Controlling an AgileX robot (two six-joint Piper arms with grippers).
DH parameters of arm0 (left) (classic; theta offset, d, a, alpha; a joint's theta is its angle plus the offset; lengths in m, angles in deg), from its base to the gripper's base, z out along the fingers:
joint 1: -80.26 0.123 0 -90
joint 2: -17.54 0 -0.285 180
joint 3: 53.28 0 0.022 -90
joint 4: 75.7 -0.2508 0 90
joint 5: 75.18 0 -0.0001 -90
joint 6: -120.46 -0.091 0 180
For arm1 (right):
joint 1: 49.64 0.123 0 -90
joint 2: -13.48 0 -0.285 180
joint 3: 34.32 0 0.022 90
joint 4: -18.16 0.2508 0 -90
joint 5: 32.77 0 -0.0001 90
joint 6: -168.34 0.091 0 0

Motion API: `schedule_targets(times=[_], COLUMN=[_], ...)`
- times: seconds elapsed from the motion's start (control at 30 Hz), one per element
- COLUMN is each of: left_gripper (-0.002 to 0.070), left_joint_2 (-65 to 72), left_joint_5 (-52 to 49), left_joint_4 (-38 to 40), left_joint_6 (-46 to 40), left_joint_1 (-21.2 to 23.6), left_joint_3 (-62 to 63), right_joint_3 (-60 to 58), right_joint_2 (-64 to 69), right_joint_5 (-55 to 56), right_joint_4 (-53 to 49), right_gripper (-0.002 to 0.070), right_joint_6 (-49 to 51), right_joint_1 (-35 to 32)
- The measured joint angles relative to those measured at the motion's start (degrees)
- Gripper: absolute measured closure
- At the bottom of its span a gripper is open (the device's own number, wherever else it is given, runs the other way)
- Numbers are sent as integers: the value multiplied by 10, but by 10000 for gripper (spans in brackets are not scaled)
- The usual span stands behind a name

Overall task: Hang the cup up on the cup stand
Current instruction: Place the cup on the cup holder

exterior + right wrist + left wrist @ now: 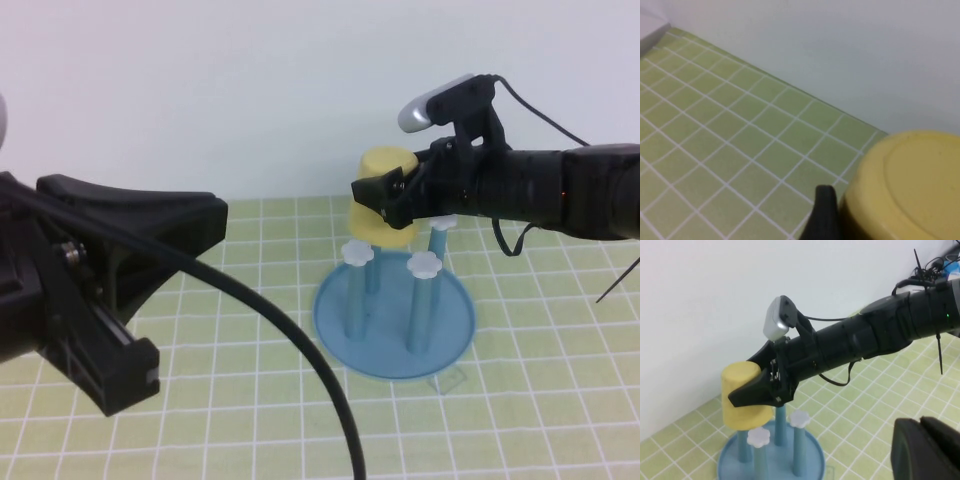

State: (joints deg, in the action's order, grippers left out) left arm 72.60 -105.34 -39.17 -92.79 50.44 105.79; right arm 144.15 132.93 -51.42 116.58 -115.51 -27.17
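Cup [385,170]: matt, smooth pale-yellow plastic. Cup stand [394,318]: glossy blue plastic base, 4 pegs with white caps. Tabletop [250,400]: matt green gridded mat.

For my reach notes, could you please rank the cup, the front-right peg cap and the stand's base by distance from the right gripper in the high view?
1. The cup, upside down, sits between the right gripper's open jaws.
2. The front-right peg cap, just below it.
3. The base, lowest, on the table.

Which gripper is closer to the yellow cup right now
The right. The right gripper is clamped around the cup above the cup stand; the left gripper sits shut, well off to the stand's left.
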Motion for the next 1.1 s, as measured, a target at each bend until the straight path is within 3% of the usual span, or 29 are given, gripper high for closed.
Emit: schedule_targets(times=[0.33, 0.63, 1.1], left_gripper=[676, 676, 676], left_joint_2=[0, 0, -5], left_joint_5=[10, 28, 113], left_joint_4=[0, 1, -36], left_joint_6=[0, 0, 0], left_joint_1=[0, 0, 0], left_joint_3=[-1, -1, -5], right_joint_3=[3, 7, 7], right_joint_2=[25, 30, -26], right_joint_5=[16, 43, 49], right_joint_4=[0, 1, 1], right_gripper=[77, -8, -17], right_joint_6=[-4, -6, -6], right_joint_1=[9, 13, 14])
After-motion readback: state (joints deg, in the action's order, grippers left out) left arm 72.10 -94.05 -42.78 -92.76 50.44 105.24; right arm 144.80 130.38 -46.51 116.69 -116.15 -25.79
